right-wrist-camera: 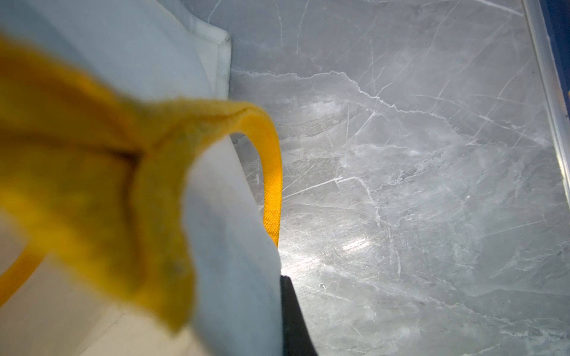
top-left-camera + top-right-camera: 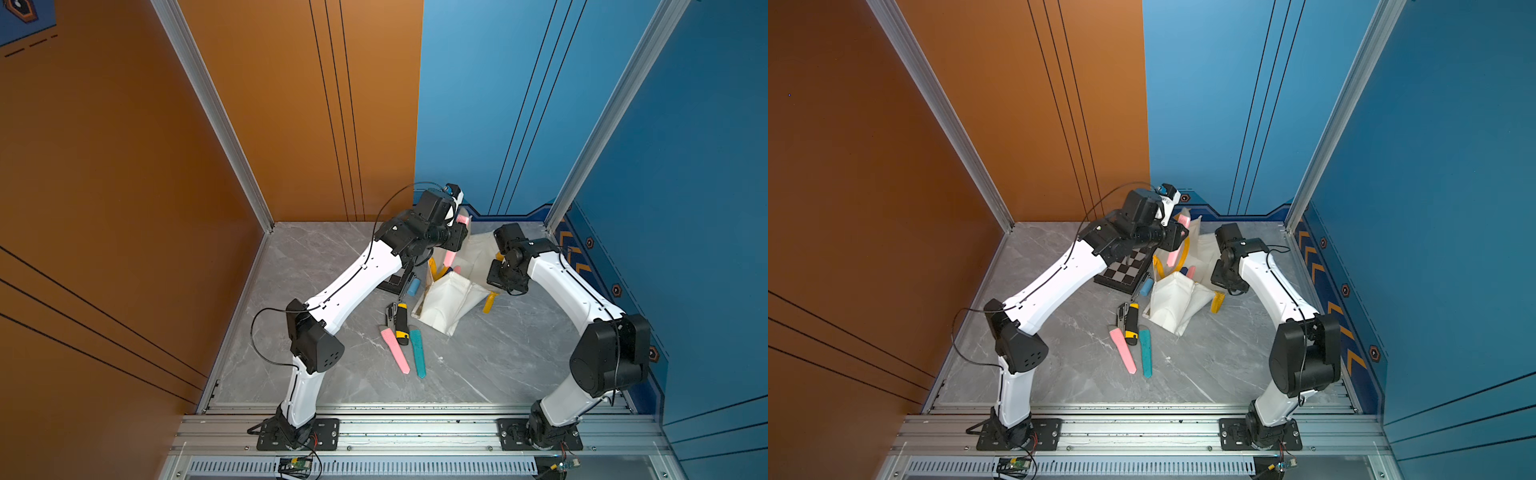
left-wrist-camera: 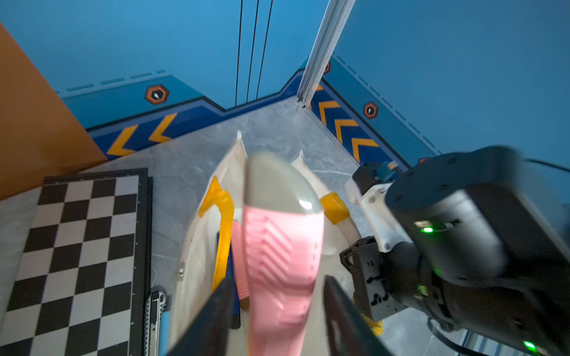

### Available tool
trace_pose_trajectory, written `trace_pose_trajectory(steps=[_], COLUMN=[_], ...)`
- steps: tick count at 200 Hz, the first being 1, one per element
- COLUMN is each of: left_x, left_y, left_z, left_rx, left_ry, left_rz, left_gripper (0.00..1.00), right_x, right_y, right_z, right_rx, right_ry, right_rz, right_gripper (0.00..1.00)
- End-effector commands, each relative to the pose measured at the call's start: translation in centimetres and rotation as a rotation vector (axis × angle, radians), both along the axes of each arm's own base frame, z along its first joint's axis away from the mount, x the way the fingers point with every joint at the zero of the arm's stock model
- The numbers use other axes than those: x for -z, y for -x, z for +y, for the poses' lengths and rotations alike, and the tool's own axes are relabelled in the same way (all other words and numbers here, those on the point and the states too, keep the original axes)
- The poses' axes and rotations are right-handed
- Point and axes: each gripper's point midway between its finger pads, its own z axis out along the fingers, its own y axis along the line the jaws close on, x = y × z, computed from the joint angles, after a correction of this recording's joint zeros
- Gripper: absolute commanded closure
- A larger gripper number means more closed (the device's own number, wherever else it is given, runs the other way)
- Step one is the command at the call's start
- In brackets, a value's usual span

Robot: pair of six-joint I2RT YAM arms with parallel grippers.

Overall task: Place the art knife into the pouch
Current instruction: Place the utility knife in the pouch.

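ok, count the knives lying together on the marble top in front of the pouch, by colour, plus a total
Pink sheathed knife: 1
Teal sheathed knife: 1
Black-and-yellow utility knife: 1
Grey metal utility knife: 1
Total: 4

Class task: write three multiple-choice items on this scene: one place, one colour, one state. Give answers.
1. The pink art knife at the left claw is: A over the mouth of the pouch; B under it; C far from it.
2. The pouch's handles are: A green; B yellow; C black.
3. The pouch's mouth is: A tied shut; B folded flat; C open.
Answers: 1 A, the left wrist view shows cream walls on both sides of the knife; 2 B, both straps show yellow; 3 C, the walls stand apart.
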Motion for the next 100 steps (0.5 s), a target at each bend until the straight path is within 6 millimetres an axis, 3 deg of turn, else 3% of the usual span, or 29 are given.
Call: trace_pose_trajectory(steps=[1,32,50,71,87,100], left_x=[1.3,0.2,1.2,5.7,10.6,14.2], left_y=[-0.1,-0.6,-0.2,1.6,4.7,7.8], left_z=[1.9,5.5,8.9,14.0,17.5,19.0], left_rx=[-0.015,-0.101,-0.167,-0.240,-0.280,-0.290], left_ry=[-0.056,-0.083,-0.114,-0.184,-0.250,-0.269], left_rz=[0.029,0.000,0.027,0.134,0.266,0.393], left_gripper=[0.29,0.24,0.23,0.23,0.22,0.21], right_x=[-0.6,-0.3,-0.3,-0.1,-0.1,0.0], right_y=[0.8,0.7,0.7,0.7,0.7,0.8], right_z=[-0.4,-0.3,-0.3,-0.4,-0.5,-0.7], right_rx=[0.017,0.015,0.015,0.018,0.022,0.027], right_ry=[0.013,0.011,0.011,0.017,0.023,0.026], right_rz=[-0.014,-0.005,-0.002,-0.001,0.000,0.003], right_gripper=[1.00,1.00,1.00,1.00,1.00,1.00])
